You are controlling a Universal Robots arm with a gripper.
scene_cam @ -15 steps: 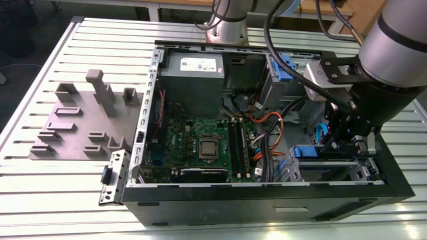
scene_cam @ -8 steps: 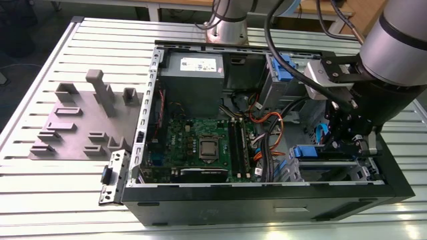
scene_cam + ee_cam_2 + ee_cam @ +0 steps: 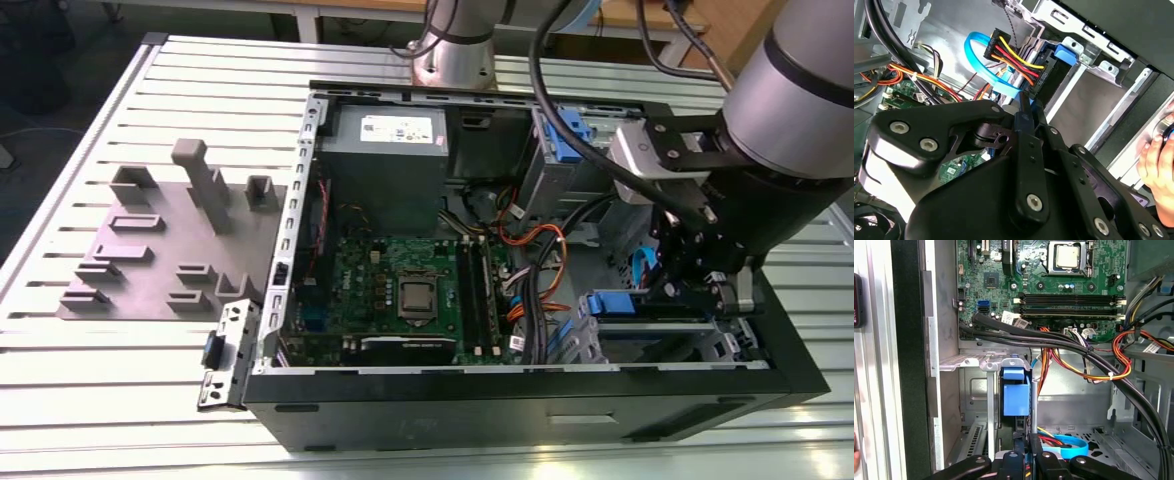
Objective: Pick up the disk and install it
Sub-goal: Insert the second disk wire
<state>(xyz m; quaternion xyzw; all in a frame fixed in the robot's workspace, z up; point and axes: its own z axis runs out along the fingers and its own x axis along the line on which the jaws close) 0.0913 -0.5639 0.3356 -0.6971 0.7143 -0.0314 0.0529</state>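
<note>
The gripper (image 3: 711, 290) hangs inside the open computer case (image 3: 400, 410), at the drive cage (image 3: 667, 335) in the near corner on the exterior view's right. In both wrist views its black fingers (image 3: 1026, 457) stand close together, pinching the thin edge of the disk (image 3: 1016, 395). The disk shows chiefly as its blue carrier frame. It stands on edge in the cage slot, just beside the grey cage wall (image 3: 990, 405).

In the first wrist view the disk's long axis appears to run straight away from the fingers, down into the slot. Its blue tab end points toward the motherboard (image 3: 1054, 285). The labelled face is not visible.

Judgement: the drive is rigid, fairly heavy for its size and sensitive to shock. Its metal faces are likely smooth, so the plastic frame edges give the surer hold.

A red, yellow and black power connector (image 3: 1014, 57) and a blue data cable (image 3: 979, 57) lie near the slot. A person's hand (image 3: 1158, 165) rests at the case edge.
</note>
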